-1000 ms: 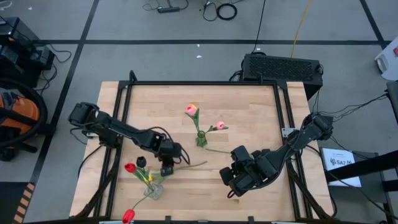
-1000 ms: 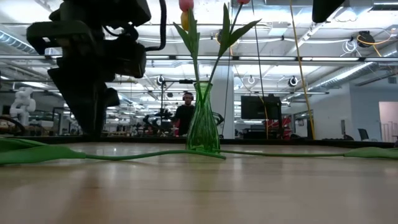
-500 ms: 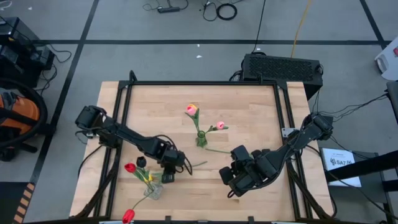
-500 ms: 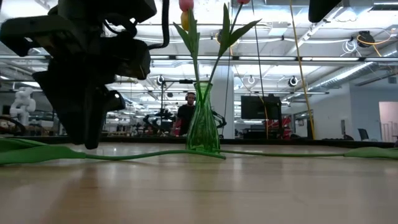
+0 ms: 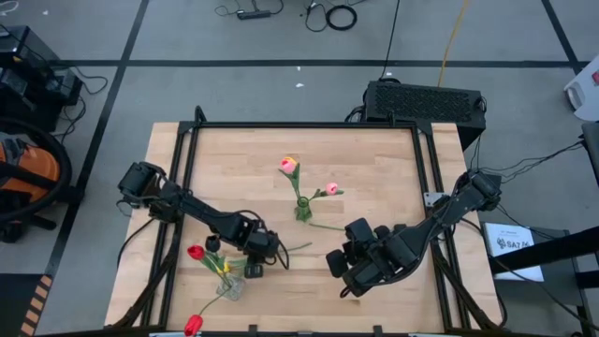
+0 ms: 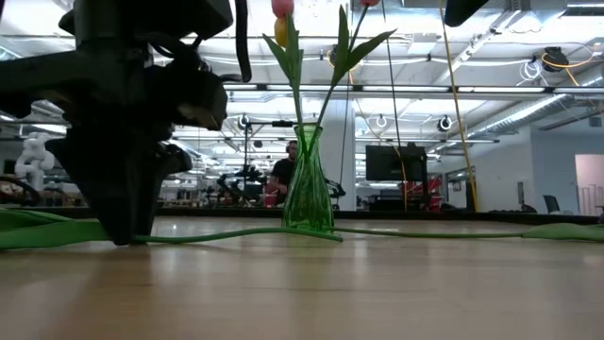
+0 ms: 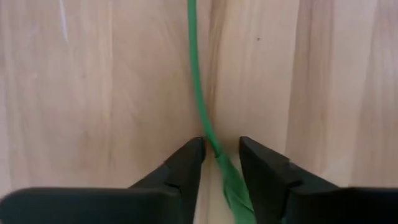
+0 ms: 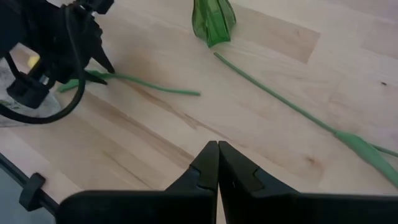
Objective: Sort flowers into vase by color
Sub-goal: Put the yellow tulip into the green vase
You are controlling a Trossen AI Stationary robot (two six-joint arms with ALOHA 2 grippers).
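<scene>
- Near edge of the light wooden slatted table (image 5: 374,159): the left gripper (image 7: 217,163) has come down within the last second until its dark fingertips (image 7: 186,163) stand on the boards. Its jaws are parted and straddle a thin green tulip stem (image 7: 198,87) without pinching it. This suggests a grasp is about to be made.
- Beside it stands a clear glass vase (image 5: 230,286) holding a red tulip (image 5: 196,252); a black head is only faintly made out there. Another red tulip (image 5: 193,324) leans out of that vase toward the table's front edge.
- The right gripper (image 8: 217,165), fingers pressed together and holding nothing, has shifted only slightly and waits above the boards to the right.
- Mid-table: a green glass vase (image 6: 308,184) holds a pink-and-yellow tulip (image 5: 289,165) and a pink tulip (image 5: 331,188). A second loose green stem (image 8: 280,102) lies by its foot.
- The head of the straddled flower shows yellow beside the clear vase, left of the gripper. The low view cuts off the upper blooms.
- Far off, a person (image 6: 286,175) stands in the room behind.
</scene>
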